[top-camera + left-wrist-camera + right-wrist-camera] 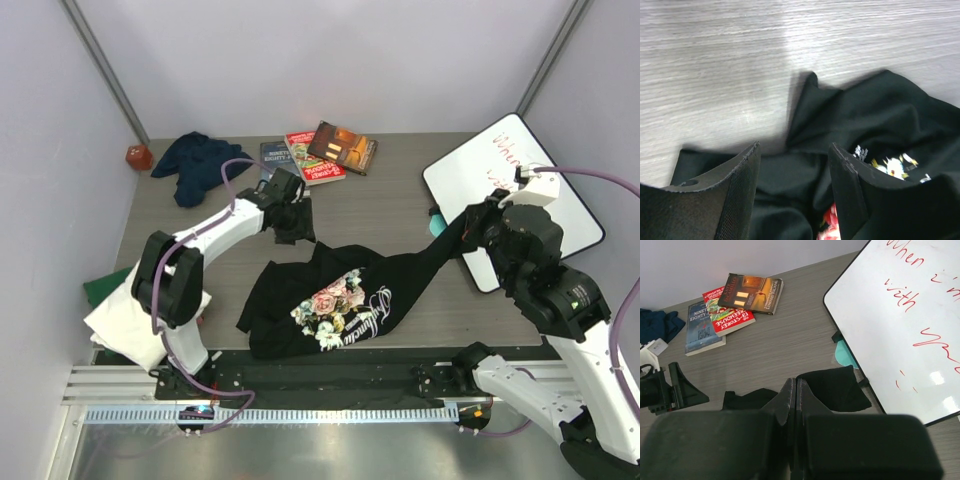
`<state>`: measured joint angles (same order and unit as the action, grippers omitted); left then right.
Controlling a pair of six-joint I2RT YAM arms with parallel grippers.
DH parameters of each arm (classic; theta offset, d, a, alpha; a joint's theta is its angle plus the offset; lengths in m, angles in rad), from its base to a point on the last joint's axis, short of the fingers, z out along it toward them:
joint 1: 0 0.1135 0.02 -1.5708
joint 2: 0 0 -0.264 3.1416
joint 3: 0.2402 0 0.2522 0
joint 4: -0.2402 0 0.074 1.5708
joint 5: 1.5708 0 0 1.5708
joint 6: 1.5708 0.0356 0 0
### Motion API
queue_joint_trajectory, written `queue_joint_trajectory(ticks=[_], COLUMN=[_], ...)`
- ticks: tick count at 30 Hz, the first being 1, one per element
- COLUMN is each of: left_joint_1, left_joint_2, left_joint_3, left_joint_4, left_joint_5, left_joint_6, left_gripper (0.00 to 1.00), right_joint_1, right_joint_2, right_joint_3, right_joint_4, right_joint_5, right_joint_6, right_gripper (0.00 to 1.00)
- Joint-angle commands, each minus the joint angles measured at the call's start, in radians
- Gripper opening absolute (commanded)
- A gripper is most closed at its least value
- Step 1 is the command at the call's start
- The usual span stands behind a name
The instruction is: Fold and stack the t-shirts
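**Black t-shirt stretched by one corner, other shirts apart**

Nearest the arm bases, at the lower left of the top view, a folded white t-shirt (122,328) lies at the table's (400,195) edge. A green t-shirt (103,286) peeks out just behind it.

In the lower centre, the black t-shirt (330,305) lies rumpled on the table, its rose print and white lettering facing up. One part of it is drawn out to the right in a taut, rising strip that ends at the right gripper (462,232). That gripper's jaws are clenched on this cloth. In the right wrist view the fingers press flat together, and a flap of black fabric (832,387) shows just beyond them.

The left gripper (292,226) hovers over the upper left edge of the same shirt. Its jaws are released: the left wrist view shows the two fingers (740,175) well apart, with nothing between them and dark cloth (865,115) below.

Further back on the right lies a whiteboard (515,190) with red writing, and a teal mat (844,355) shows at its near edge. At the far side of the table, the navy t-shirt (195,165) sits crumpled at the upper left. Three books (320,152) overlap near the upper centre. A small red object (138,157) sits in the far left corner.
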<state>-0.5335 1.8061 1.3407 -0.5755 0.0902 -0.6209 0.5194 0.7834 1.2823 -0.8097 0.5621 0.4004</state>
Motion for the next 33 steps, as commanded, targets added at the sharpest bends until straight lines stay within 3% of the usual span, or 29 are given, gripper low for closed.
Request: queue_joint_trajectory(ticks=[1, 15, 17, 22, 33], left_joint_1=[0.001, 0.001, 0.001, 0.001, 0.003], left_joint_2=[-0.093, 0.002, 0.007, 0.019, -0.109], left_joint_3=[-0.041, -0.184, -0.192, -0.21, -0.138], left_joint_4=[-0.015, 0.088, 0.095, 0.106, 0.078], left_joint_5=[-0.003, 0.042, 0.043, 0.06, -0.073], left_joint_6=[0.032, 0.018, 0.018, 0.018, 0.02], left_gripper=[0.58, 0.55, 0.46, 0.03, 0.0], right_joint_1=[-0.001, -0.002, -0.002, -0.002, -0.002], right_joint_2=[-0.006, -0.015, -0.013, -0.007, 0.001], right_joint_3=[-0.006, -0.005, -0.006, -0.012, -0.023], right_joint_4=[0.047, 0.052, 0.052, 0.053, 0.058], right_joint_5=[-0.007, -0.014, -0.014, -0.018, -0.013], right_joint_6=[0.018, 0.018, 0.02, 0.025, 0.023], right_gripper=[0.01, 0.01, 0.01, 0.01, 0.01])
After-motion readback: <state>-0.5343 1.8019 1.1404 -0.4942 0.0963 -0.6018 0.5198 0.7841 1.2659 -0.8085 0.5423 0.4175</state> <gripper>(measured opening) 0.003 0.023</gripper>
